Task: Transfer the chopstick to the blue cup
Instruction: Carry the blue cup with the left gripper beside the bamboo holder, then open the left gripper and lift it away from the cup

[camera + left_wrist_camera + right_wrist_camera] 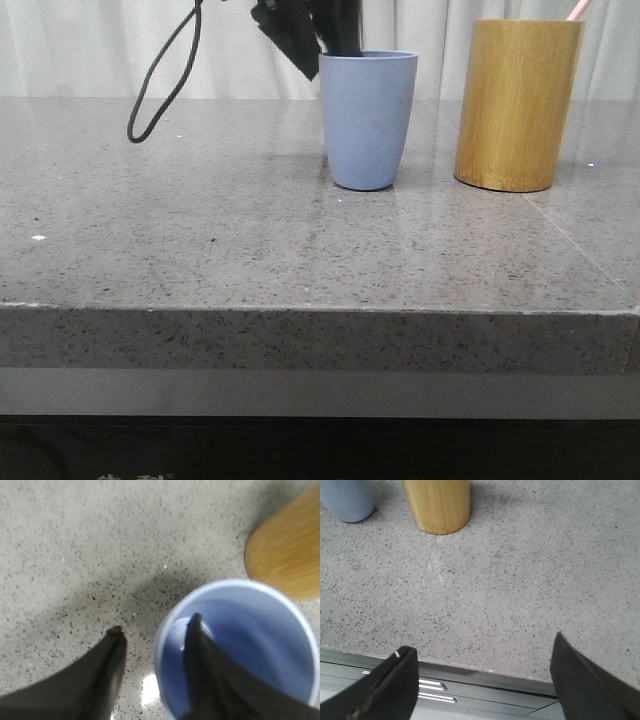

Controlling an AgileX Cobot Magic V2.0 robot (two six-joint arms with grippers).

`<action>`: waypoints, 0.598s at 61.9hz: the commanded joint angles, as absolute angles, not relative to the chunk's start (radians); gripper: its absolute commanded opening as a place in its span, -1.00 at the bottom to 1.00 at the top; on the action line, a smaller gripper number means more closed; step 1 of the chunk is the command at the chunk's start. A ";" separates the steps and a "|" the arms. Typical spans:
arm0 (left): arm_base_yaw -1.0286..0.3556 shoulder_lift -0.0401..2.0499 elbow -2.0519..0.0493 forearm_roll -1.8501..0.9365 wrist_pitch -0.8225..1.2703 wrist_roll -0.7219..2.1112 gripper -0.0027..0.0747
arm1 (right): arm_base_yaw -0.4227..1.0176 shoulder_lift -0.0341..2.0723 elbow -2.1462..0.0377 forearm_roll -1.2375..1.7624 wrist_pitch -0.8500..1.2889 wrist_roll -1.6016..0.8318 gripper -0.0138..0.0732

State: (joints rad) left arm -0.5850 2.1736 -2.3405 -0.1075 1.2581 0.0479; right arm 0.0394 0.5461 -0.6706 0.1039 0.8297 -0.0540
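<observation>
Centrally, the blue cup [367, 120] is straddled by the left fingers [200, 645], partly open, one inside its rim. In the front view, the chopstick [578, 9] is seen in the bamboo cup [517, 103]. The right fingers [395, 680] are held wide, empty.

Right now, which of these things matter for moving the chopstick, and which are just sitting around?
Part of the job:
chopstick, its pink tip poking out of the bamboo holder
blue cup
left gripper, open, one finger inside the cup, one outside

Just there:
bamboo holder
black cable
grey table
</observation>
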 commanded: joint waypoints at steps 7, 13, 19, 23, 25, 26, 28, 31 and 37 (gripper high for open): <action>-0.594 2.092 -2.386 -0.124 1.246 0.037 0.02 | 0.034 0.557 -0.703 0.107 0.768 -0.053 0.61; -0.592 2.062 -2.386 -0.127 1.248 0.037 0.02 | 0.034 0.557 -0.706 0.102 0.746 -0.053 0.61; -0.592 2.021 -2.386 -0.129 1.248 0.034 0.02 | 0.034 0.557 -0.719 0.102 0.727 -0.052 0.61; -0.590 1.989 -2.386 -0.129 1.254 0.034 0.02 | 0.034 0.557 -0.740 0.090 0.725 -0.037 0.61; -0.585 1.971 -2.386 -0.131 1.254 0.034 0.02 | 0.034 0.557 -0.755 0.074 0.725 -0.014 0.61; -0.585 1.963 -2.386 -0.133 1.254 0.034 0.02 | 0.034 0.557 -0.762 0.065 0.724 0.000 0.61; -0.585 1.948 -2.386 -0.134 1.254 0.034 0.02 | 0.034 0.559 -0.778 0.036 0.724 0.026 0.61; -0.581 1.921 -2.381 -0.134 1.254 0.034 0.02 | 0.034 0.563 -0.800 -0.008 0.726 0.083 0.61; -0.563 1.871 -2.360 -0.132 1.254 0.034 0.02 | 0.034 0.586 -0.846 -0.083 0.738 0.167 0.61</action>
